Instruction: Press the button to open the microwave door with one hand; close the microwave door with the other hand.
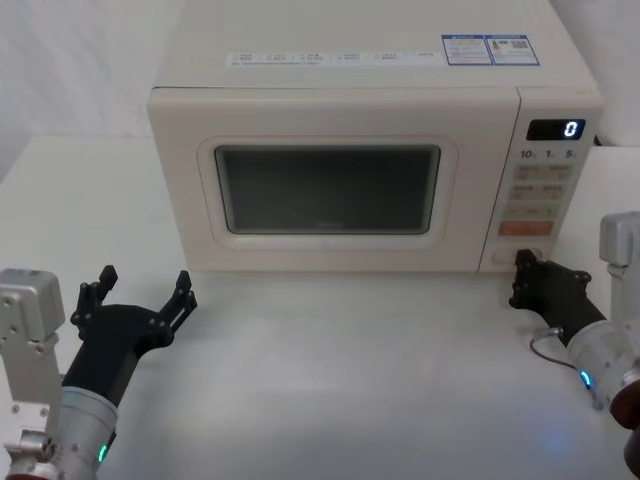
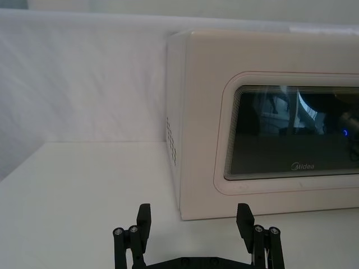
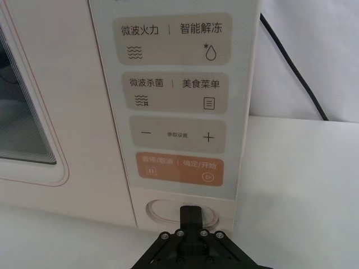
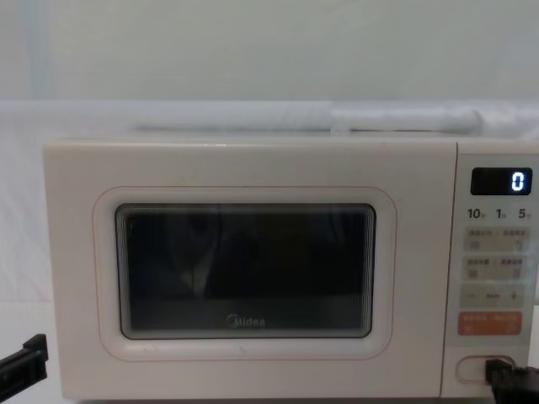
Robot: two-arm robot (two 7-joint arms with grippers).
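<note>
**newbie_ed:** So which step is this? The microwave door (image 1: pixel 327 190) looks fully shut to me, flush with the control panel (image 1: pixel 543 180).

**armwatcher:** Yep, shut. My read is it's the very first step, the press. The right gripper (image 3: pixel 189 213) has its fingers pressed together into one tip, and that tip sits right on the button (image 3: pixel 162 210), the plain oval at the bottom of the panel, just under the orange-red key (image 3: pixel 179 168). Can't tell if it's actually pushing in or only touching.

**newbie_ed:** And the other arm?

**armwatcher:** The left gripper (image 1: pixel 140 296) hangs over the table (image 1: pixel 330 370) in front of the door's left corner, fingers spread wide, holding nothing, well clear of the door.

**newbie_ed:** So what's next?

**armwatcher:** I'd guess a straight push into the panel until the latch lets go. Once the door swings out, the left one has to get behind it and shove it back.

**newbie_ed:** How does the button lie?

**armwatcher:** Faces straight out at the robot, long axis running left-right along the panel's bottom edge. The door faces the same way, wider than tall.
</note>
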